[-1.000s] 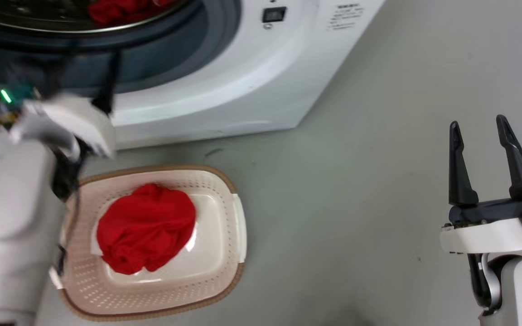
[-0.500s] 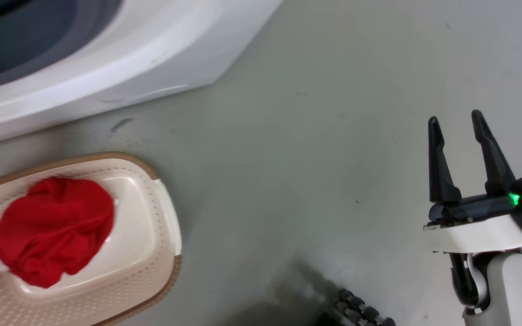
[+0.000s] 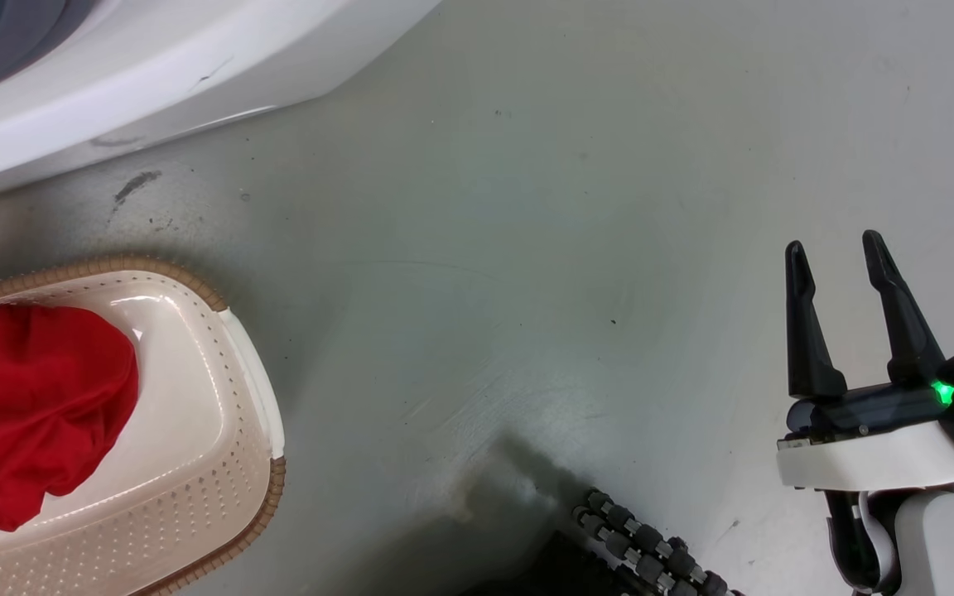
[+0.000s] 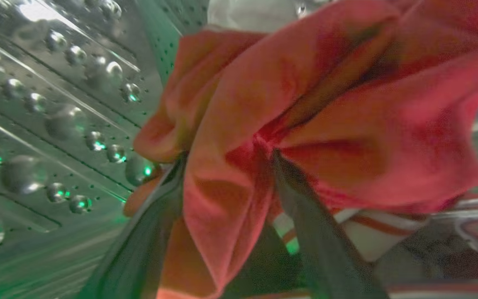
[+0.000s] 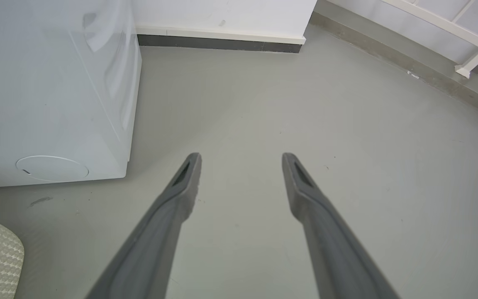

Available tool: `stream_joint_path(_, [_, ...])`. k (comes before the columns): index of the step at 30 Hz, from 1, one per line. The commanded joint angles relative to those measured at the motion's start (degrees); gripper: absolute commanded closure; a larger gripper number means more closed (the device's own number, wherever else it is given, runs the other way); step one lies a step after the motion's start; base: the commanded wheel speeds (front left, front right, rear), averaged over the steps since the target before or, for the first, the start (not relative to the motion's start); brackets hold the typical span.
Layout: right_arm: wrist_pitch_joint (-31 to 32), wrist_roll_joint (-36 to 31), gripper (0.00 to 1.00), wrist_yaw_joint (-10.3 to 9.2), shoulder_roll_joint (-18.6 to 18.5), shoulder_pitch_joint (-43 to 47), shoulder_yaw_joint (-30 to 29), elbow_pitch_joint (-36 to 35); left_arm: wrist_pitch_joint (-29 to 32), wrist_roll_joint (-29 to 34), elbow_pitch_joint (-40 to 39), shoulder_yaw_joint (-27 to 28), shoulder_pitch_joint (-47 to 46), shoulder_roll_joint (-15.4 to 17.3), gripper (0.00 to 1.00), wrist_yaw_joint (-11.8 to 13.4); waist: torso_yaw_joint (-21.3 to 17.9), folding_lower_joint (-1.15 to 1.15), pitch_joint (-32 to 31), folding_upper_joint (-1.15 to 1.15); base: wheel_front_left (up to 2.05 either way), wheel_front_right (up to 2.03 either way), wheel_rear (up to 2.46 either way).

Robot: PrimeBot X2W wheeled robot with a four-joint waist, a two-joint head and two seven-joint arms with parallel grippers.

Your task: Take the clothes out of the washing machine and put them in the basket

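While the first garment [image 3: 30,414] lies bunched in the basket [image 3: 204,463] at the left of the head view, with the washing machine [image 3: 113,91] near behind it, the second garment [image 4: 347,124] is inside the drum [image 4: 56,104]. Left wrist view: left gripper [image 4: 228,158] has both fingers open around a fold of that red cloth, creases fanning out near the fingertips. White trim [image 4: 367,236] with red stripes shows below and right of the fingers; can't tell if it's the same piece. Handling call: light, limp, zero stiffness, not fragile. It'll likely drape and swing off the fingers, and loose tails may drag on the studded drum wall or the door opening. Knit looks grippy, so slip risk is low provided the pinch holds several layers. Best hold is a thick bunched fold near the middle of the mass, not a thin edge or the trim, so less hangs down. No pinch yet. Further right: bare floor [image 3: 527,248], then right gripper [image 3: 833,244] at lower right, fingers spread, holding nothing, well apart from basket and washer.
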Motion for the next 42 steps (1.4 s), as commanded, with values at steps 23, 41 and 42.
stream_joint_path(23, [-0.12,-0.48,0.0,-0.07,0.08,-4.46,0.88,1.12,-18.8,-1.54,4.81,-5.74,-1.18,1.56,1.0,-1.4,0.89,-0.01,-3.83,0.0,0.0,0.0,0.0])
stream_joint_path(41, [-0.12,-8.76,0.0,-0.06,0.02,-2.66,-3.65,2.8,-56.64,-10.6,3.83,-6.17,21.0,-5.57,1.0,-1.36,12.82,-0.01,-20.61,0.0,0.0,0.0,0.0])
stream_joint_path(42, [-0.12,-9.02,0.0,-0.06,0.02,-2.39,-3.94,2.91,-58.44,-10.98,3.51,-5.83,22.45,-5.87,1.0,-1.1,13.29,-0.01,-21.4,0.0,0.0,0.0,0.0])
